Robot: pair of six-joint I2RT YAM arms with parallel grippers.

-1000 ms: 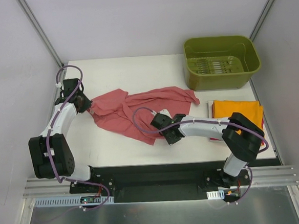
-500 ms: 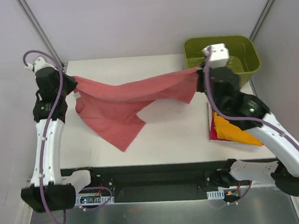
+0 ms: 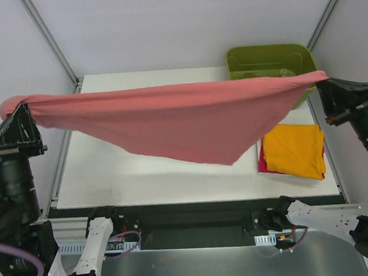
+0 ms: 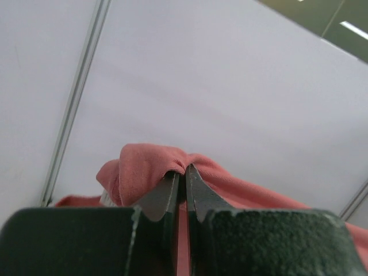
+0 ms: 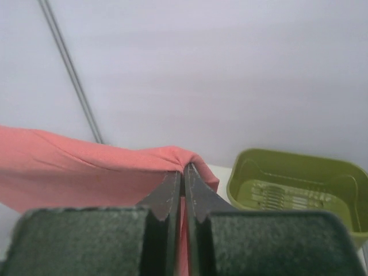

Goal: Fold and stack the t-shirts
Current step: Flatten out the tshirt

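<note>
Top view: stretches salmon t-shirt (image 3: 183,122) across mid-frame between left gripper (image 3: 21,106) and right gripper (image 3: 319,82), probably to spread it flat for folding; leaves folded orange t-shirt (image 3: 293,150) lower right. Left wrist: pinches bunched cloth at frame centre, jaws fully closed. Right wrist: same closed pinch on cloth, centre.

Black fingers (image 4: 156,200); white links (image 3: 95,239); purple cables (image 3: 29,260)
</note>
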